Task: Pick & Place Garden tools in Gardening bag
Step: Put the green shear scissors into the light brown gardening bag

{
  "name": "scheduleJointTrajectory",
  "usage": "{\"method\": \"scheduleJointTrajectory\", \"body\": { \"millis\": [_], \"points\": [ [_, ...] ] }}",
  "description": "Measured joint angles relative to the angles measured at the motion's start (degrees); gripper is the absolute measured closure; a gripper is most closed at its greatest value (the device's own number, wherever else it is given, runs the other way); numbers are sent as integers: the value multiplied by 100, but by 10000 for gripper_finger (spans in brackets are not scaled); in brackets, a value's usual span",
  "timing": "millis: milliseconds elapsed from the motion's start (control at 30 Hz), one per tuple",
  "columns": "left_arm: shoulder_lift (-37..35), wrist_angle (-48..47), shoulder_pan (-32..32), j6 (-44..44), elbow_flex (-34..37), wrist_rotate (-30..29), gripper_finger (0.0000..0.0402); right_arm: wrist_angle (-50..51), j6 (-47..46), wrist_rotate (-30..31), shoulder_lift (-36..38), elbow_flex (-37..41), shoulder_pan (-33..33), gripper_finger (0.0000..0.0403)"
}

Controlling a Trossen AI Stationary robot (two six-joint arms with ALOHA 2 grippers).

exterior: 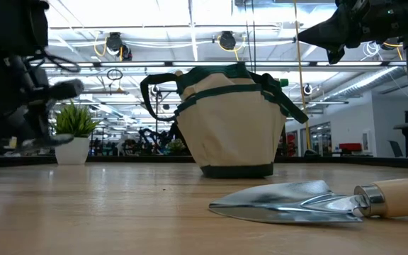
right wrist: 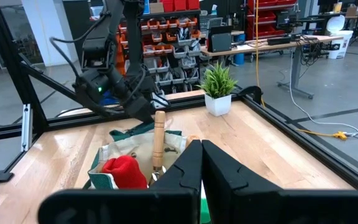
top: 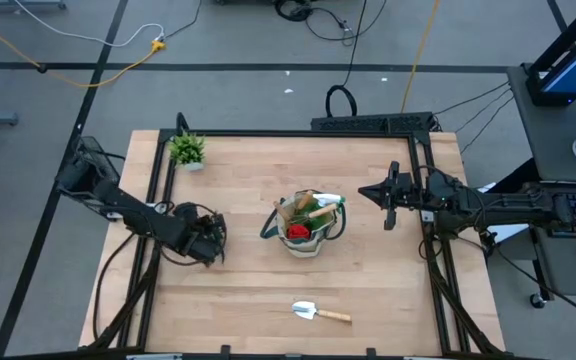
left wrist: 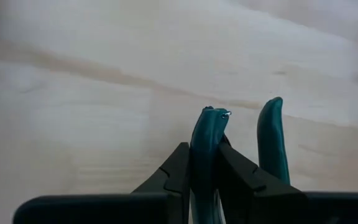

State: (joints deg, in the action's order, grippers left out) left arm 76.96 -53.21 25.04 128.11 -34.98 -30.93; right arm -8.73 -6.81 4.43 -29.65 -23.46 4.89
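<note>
The beige gardening bag [top: 308,232] stands upright mid-table. Wooden tool handles [right wrist: 159,140] and a red glove [right wrist: 123,171] stick out of its top. A metal trowel with a wooden handle [top: 320,313] lies flat near the table's front edge. Left of the bag, my left gripper [top: 211,243] is shut on teal-handled pruning shears [left wrist: 207,134]. My right gripper [top: 383,195] hangs shut and holds nothing, above the table to the right of the bag, pointing level at it. My left gripper pinches one teal handle of the shears [left wrist: 205,127] between its two fingers. The fingers slant down from above and lie along the handle. The second handle [left wrist: 271,140] stands free beside the fingers. The blades are hidden behind the gripper, and both handle ends hang over bare wood.
A small potted plant [top: 186,150] sits at the table's far left corner. A dark metal frame [top: 268,133] runs round the tabletop. Bare wood lies between the left gripper and the bag [exterior: 225,120], with the trowel [exterior: 296,202] in front.
</note>
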Motion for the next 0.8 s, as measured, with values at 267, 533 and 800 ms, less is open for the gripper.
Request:
{"method": "scheduleJointTrajectory", "body": {
  "millis": [267, 533, 800],
  "points": [
    [-867, 792, 226, -1818, -5, -842, 349, 0, 30, 2, 0, 0, 0, 403],
    [-1464, 2495, 328, -4117, -13, -1263, 349, 0, 42, 2, 0, 0, 2, 403],
    [-1590, 4884, 321, -6612, -13, -1283, 349, 0, 42, 2, 0, 2, 2, 403]
  ]
}}
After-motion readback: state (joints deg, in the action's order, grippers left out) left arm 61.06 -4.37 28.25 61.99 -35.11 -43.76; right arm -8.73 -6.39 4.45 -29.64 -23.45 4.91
